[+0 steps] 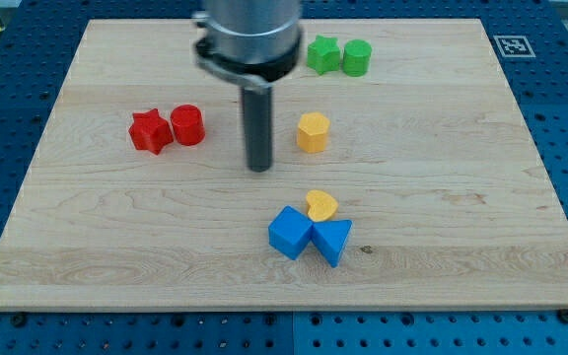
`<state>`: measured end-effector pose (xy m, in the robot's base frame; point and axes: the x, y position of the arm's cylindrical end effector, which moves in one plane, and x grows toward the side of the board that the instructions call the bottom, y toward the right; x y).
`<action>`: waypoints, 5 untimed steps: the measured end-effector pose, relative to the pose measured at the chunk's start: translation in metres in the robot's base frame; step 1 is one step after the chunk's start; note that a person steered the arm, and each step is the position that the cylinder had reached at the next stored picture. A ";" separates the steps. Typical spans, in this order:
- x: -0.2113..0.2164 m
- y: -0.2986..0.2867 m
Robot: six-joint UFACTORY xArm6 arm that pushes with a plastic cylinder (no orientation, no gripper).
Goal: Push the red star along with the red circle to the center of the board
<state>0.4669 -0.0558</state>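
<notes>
Red star (150,131) and red circle (187,125) sit touching, unpushed, at nine o'clock of my tip (259,169), a jawless rod

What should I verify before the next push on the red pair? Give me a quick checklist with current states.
1. Red star and red circle touching as a pair: ok.
2. My tip behind the pair for a push toward center: not ok; it sits to the view's right of the red circle, apart from it.
3. Path from the pair to the board's center free of blocks: ok.
4. Yellow hexagon out of the way: ok for now, but it lies just right of center.
5. Pair well inside the board's edge: ok.
</notes>
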 end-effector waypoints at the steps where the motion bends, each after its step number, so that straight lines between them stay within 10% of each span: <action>1: 0.018 -0.062; 3: -0.038 -0.189; 5: -0.049 -0.193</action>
<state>0.4178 -0.2487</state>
